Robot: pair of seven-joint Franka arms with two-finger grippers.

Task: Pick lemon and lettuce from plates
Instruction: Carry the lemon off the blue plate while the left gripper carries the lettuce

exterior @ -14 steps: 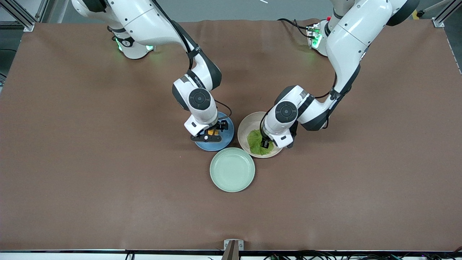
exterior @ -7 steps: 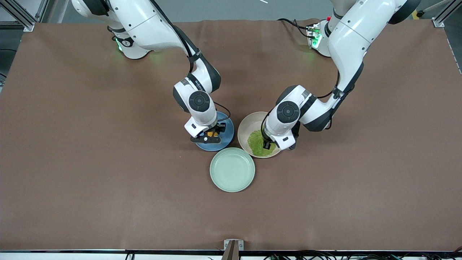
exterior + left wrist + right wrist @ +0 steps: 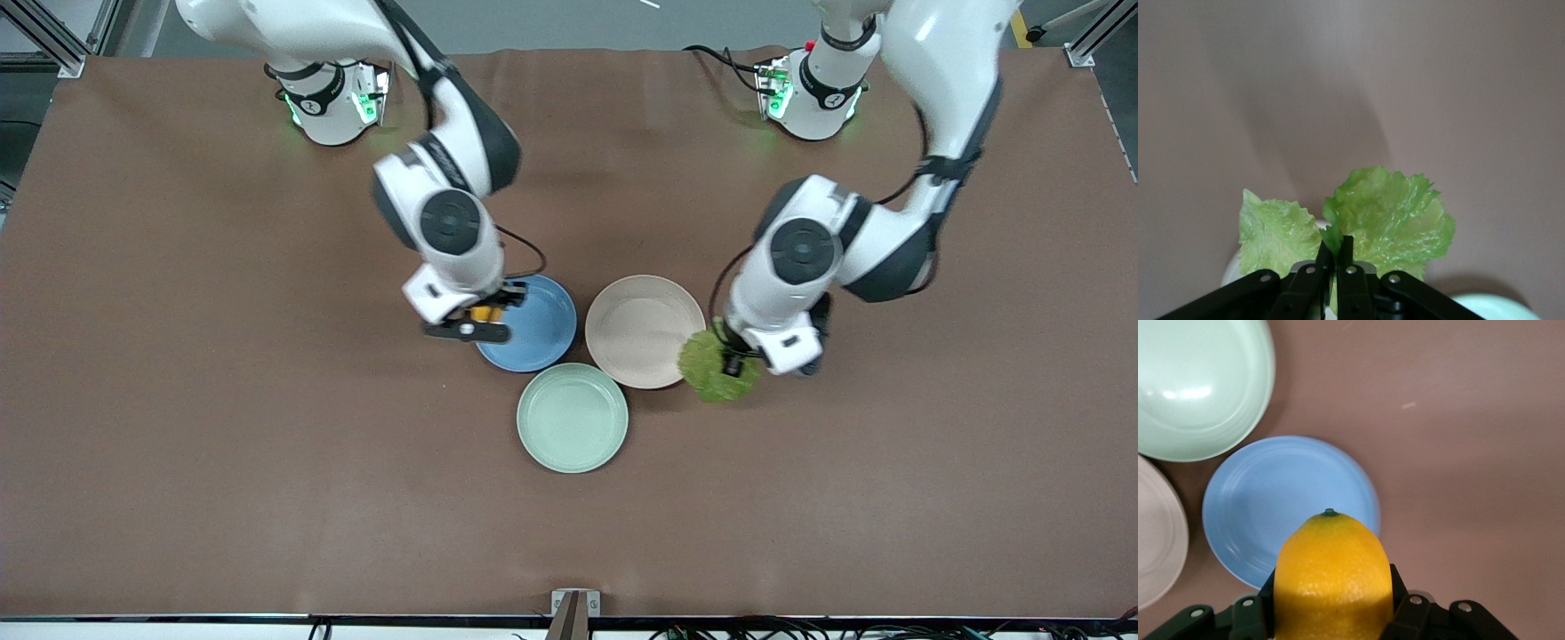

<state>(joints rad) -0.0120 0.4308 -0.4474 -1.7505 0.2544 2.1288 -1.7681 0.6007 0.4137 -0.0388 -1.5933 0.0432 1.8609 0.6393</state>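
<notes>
My right gripper (image 3: 480,322) is shut on the yellow lemon (image 3: 482,313) and holds it in the air over the edge of the blue plate (image 3: 542,333) toward the right arm's end. The right wrist view shows the lemon (image 3: 1331,577) between the fingers above the bare blue plate (image 3: 1271,500). My left gripper (image 3: 731,363) is shut on the green lettuce (image 3: 707,369), held over the table beside the beige plate (image 3: 640,324), which is bare. In the left wrist view the lettuce (image 3: 1391,220) hangs from my shut gripper (image 3: 1333,250).
A pale mint-green plate (image 3: 572,417) lies nearer to the front camera than the two plates, touching close to both; it also shows in the right wrist view (image 3: 1198,383). Brown table cloth (image 3: 267,462) lies all round.
Both grippers rose off their plates with their loads. The right went toward the right arm's end with the lemon; the left went toward the left arm's end with the lettuce, off the beige plate.
</notes>
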